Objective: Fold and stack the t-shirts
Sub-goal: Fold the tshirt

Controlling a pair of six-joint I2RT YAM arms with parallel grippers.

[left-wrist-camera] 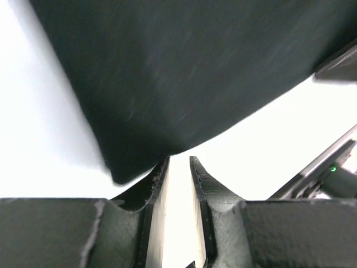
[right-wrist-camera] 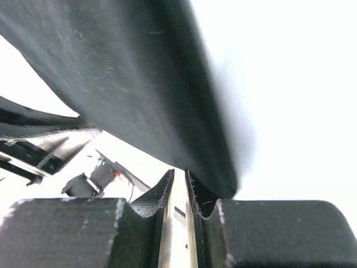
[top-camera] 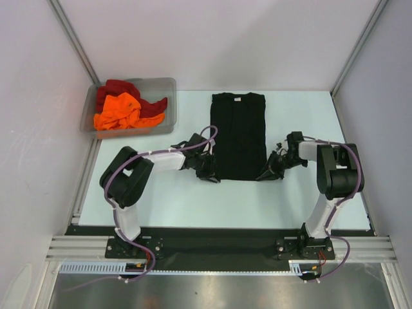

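A black t-shirt (top-camera: pixel 238 135) lies flat on the white table, folded into a long narrow strip with its collar at the far end. My left gripper (top-camera: pixel 209 175) sits at its near left corner. In the left wrist view the jaws (left-wrist-camera: pixel 178 159) stand apart with bare table between them, and the cloth edge (left-wrist-camera: pixel 184 78) ends just at the fingertips. My right gripper (top-camera: pixel 266 174) sits at the near right corner. Its jaws (right-wrist-camera: pixel 179 172) show a narrow empty slit, with the shirt (right-wrist-camera: pixel 139 84) lying over the right finger. An orange t-shirt (top-camera: pixel 117 111) and a dark red t-shirt (top-camera: pixel 119 87) lie crumpled in the bin.
The clear grey bin (top-camera: pixel 164 84) stands at the table's far left corner. White walls and metal frame posts enclose the table on three sides. Both arm bases are bolted to the black rail (top-camera: pixel 219 248) at the near edge.
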